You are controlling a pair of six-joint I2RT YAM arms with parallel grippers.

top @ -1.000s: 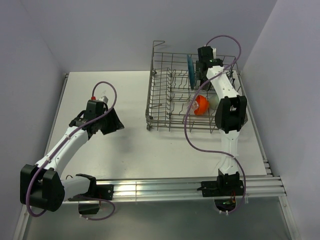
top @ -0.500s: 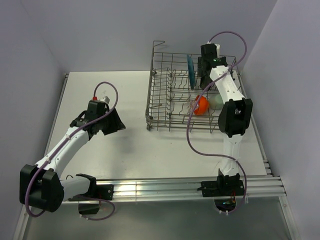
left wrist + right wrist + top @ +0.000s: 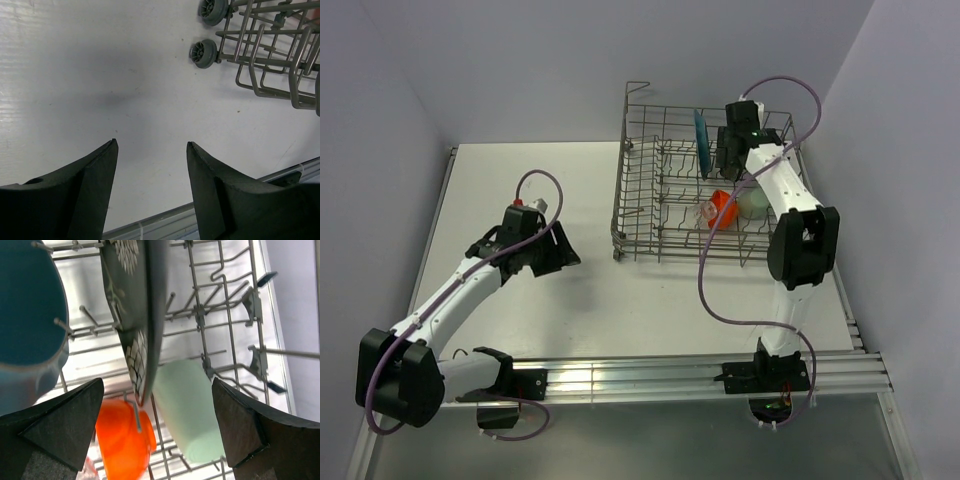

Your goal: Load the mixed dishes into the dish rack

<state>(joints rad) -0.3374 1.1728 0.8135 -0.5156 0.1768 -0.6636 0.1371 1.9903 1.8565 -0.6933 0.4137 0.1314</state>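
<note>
From the right wrist, the teal scalloped round plate ran off the top and left edges, the black square plate with white flowers off the top, and the orange-red bowl off the bottom. From the left wrist, only a corner of the grey metal wire dish rack showed.

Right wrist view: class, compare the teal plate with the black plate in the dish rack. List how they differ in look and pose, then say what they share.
Colour: the teal plate is plain, while the black plate carries white flowers. Outline: the teal plate's rim curves, while the black plate's edge runs straight. Place: in this view the teal plate stands left of the black plate. Shared: both stand on edge in the dish rack.
</note>
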